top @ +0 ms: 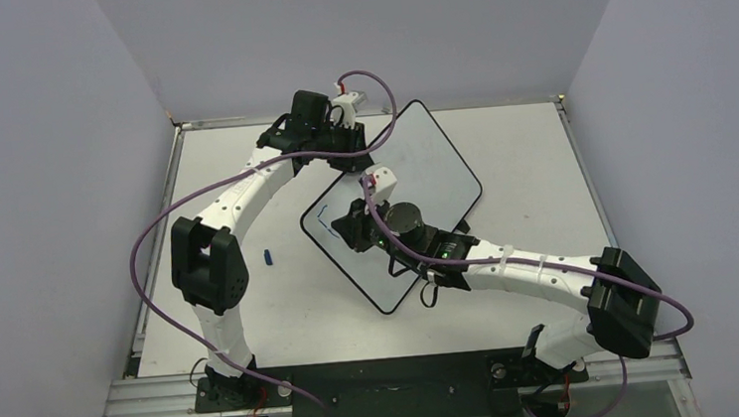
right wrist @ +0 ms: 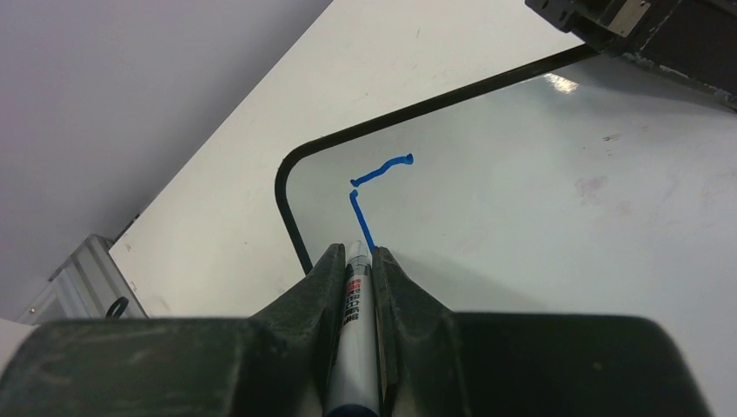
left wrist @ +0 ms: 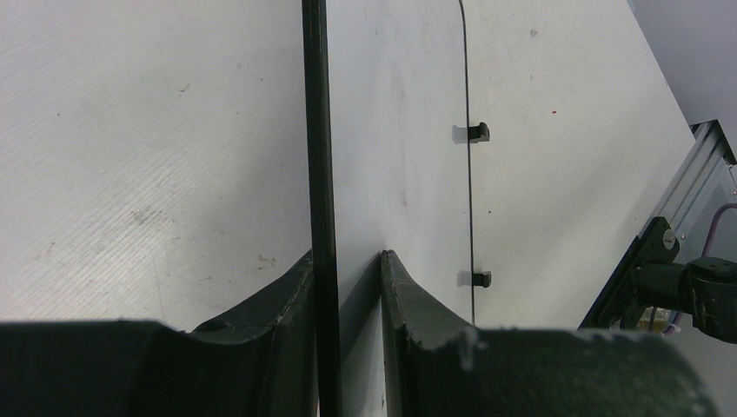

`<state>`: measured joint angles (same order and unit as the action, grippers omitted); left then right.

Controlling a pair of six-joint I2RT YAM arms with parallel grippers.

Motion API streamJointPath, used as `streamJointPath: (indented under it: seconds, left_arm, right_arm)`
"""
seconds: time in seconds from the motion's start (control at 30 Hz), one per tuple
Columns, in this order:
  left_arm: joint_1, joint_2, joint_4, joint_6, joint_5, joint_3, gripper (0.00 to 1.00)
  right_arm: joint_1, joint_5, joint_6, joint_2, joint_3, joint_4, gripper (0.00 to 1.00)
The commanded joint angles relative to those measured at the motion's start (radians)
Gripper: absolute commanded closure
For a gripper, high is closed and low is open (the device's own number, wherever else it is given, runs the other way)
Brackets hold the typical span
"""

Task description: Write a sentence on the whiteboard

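Black-framed whiteboard (left wrist: 400,130) edge inside left gripper (left wrist: 346,257), marker (right wrist: 355,300) inside right gripper (right wrist: 356,252)

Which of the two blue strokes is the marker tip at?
The lower stroke, running straight down to the marker in the right gripper. The short upper stroke sits apart, farther up the whiteboard.

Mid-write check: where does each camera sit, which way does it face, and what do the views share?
Top external: above and behind, facing down on the table, left arm, right arm and the whiteboard.
Left wrist: on the left tool, looking along the whiteboard's black edge clamped between its fingers.
Right wrist: on the right tool, looking down the gripped marker at the blue strokes.
Shared: the whiteboard in all three; the strokes in top and right wrist.
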<state>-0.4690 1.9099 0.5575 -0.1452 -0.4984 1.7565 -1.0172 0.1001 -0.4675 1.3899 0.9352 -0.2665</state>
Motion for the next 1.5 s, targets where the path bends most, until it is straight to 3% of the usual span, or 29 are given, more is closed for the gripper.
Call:
streamJointPath:
  seconds: [0.0, 0.9, 1.47]
  left_arm:
    - [-0.007, -0.048, -0.023, 0.075, 0.072, 0.021, 1.00]
    - [-0.013, -0.043, -0.022, 0.076, 0.071, 0.027, 1.00]
    - [-0.017, -0.026, 0.018, 0.080, 0.041, 0.073, 1.00]
  right_arm:
    - [-0.007, 0.005, 0.014, 0.023, 0.050, -0.011, 1.00]
    - [0.071, 0.068, 0.006, 0.071, 0.107, 0.075, 1.00]
    - [0.058, 0.056, 0.012, -0.287, -0.054, 0.165, 1.00]
